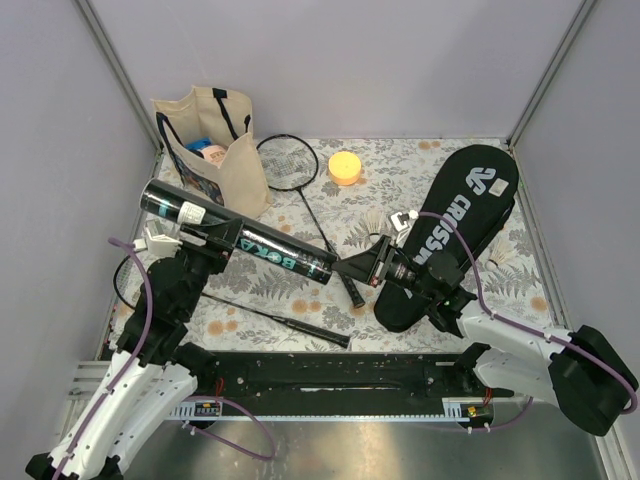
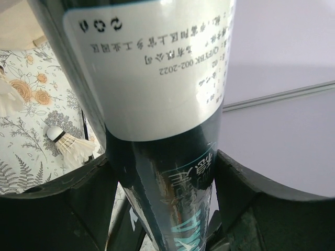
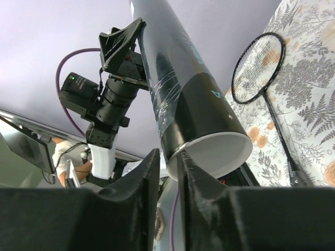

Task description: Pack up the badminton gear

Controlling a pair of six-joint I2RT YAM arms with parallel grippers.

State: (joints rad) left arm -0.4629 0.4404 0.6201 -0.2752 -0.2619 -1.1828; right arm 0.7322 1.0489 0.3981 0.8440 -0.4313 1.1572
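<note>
Left pincer (image 1: 212, 240) clamps tube (image 1: 272, 251) mid-body; right pincer (image 1: 346, 268) narrow at its open mouth, grip unclear.

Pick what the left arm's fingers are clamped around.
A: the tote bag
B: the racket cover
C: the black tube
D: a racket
C: in the left wrist view the tube runs straight between the left fingers, and the top view shows that arm holding it near its middle.
</note>
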